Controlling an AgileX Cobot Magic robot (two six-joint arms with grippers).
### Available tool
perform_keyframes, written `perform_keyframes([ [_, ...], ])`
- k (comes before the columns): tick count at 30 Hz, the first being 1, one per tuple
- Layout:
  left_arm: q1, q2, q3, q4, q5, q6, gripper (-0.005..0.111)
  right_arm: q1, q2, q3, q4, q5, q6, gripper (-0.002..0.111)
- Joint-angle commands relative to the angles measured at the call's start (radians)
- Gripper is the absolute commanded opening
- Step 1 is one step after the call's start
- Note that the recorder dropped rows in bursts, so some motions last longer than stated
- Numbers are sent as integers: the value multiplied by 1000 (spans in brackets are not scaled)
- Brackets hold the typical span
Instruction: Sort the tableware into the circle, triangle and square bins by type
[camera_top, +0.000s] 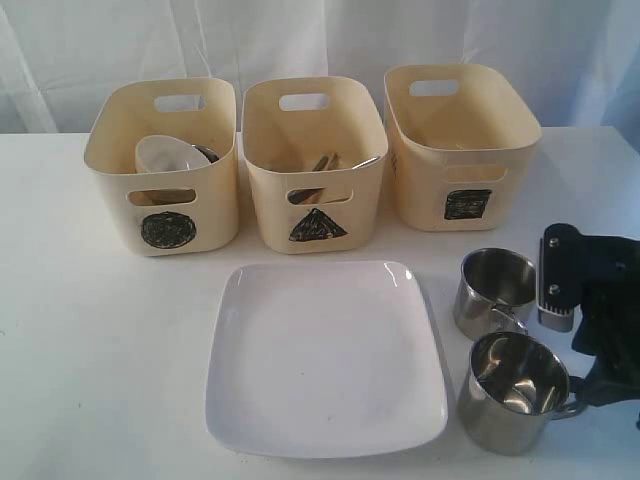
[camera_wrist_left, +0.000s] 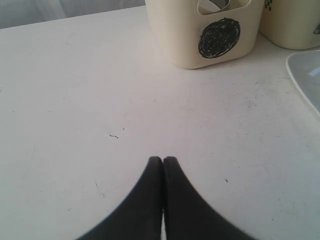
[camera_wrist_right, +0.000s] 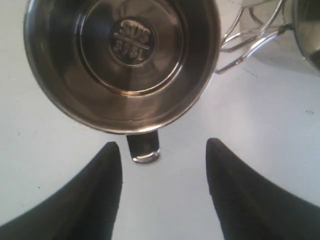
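Observation:
The large white square plate (camera_top: 325, 355) lies in front of the bins. Two steel handled mugs (camera_top: 495, 290) (camera_top: 513, 390) stand to its right. My right gripper (camera_wrist_right: 162, 146) is open just beside the nearer mug (camera_wrist_right: 122, 55), with the tip of the mug's handle (camera_wrist_right: 144, 150) between the fingers, untouched. The other mug (camera_wrist_right: 306, 25) shows at the frame's corner. The white bowl (camera_top: 170, 155) and a steel bowl (camera_top: 207, 153) sit in the circle bin (camera_top: 160, 215). Cutlery and chopsticks (camera_top: 325, 162) are in the triangle bin (camera_top: 313, 215). My left gripper (camera_wrist_left: 163, 160) is shut and empty over bare table.
The square bin (camera_top: 460, 150) stands at the back right. The right arm (camera_top: 590, 290) fills the table's right edge beside the mugs. In the left wrist view the circle bin (camera_wrist_left: 210, 35) and the plate's rim (camera_wrist_left: 307, 75) lie ahead.

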Motion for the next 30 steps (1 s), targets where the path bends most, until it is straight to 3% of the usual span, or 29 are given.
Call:
perform_keyframes([
  [1,3,-5,4,-2,3,-2,0,-1,11,6,4,-21,-11,49],
  [19,3,-5,4,-2,3,-2,0,-1,69,6,6,-28,-11,48],
  [30,3,-5,4,-2,3,-2,0,-1,72,6,4,-28,-11,16],
])
